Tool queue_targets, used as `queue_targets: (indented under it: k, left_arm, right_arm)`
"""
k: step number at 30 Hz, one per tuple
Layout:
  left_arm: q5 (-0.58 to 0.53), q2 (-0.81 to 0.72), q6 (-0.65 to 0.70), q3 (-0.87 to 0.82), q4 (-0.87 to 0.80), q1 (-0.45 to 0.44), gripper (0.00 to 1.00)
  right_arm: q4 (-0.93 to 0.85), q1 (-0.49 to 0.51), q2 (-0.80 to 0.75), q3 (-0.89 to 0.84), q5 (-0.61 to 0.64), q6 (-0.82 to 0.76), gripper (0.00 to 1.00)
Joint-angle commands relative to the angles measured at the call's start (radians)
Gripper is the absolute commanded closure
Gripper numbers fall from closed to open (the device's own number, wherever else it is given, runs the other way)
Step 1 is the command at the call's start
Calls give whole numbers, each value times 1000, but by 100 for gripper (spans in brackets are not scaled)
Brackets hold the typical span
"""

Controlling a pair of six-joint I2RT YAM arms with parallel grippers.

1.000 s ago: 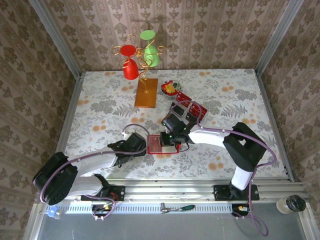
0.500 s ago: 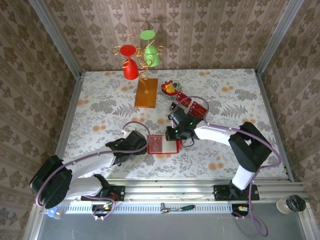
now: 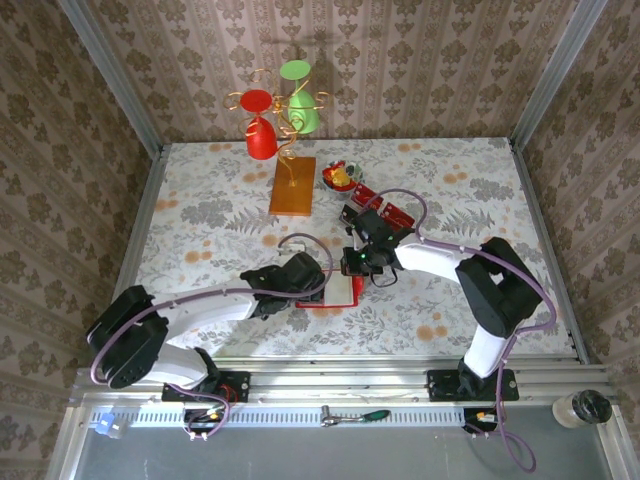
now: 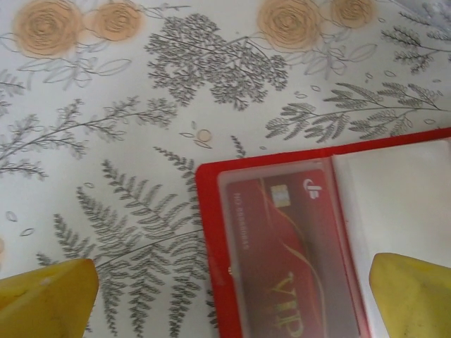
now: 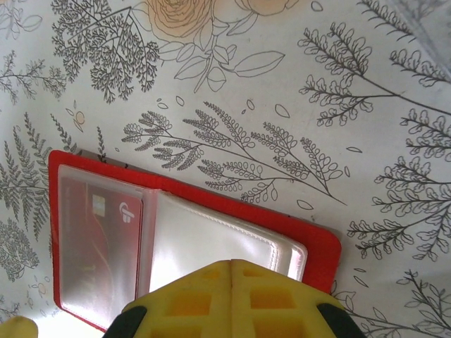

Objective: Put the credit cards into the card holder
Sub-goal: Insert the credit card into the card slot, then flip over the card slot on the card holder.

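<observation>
Red card holder (image 5: 320,248), card (image 4: 282,260) inside | left end effector (image 4: 229,303) spread | right end effector (image 5: 231,299) closed

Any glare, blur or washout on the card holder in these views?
Left wrist: card holder and the credit card inside slightly soft, lettering readable, yellow fingertips blurred. Right wrist: sharp, but white sheen on the clear sleeve, washout at bottom left corner. Top external: even light, holder small and partly covered.
</observation>
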Motion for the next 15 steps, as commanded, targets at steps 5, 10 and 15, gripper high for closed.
queue_targets:
  k: [5, 10, 15]
  left_arm:
    - [14, 61, -24, 34, 34, -27, 0]
    - [18, 81, -16, 35, 51, -30, 0]
    - [29, 106, -16, 31, 73, -32, 0]
  right_arm:
    - [-11, 7, 52, 16, -28, -23, 100]
    - [2, 16, 68, 13, -38, -14, 100]
    - [19, 40, 80, 9, -41, 2, 100]
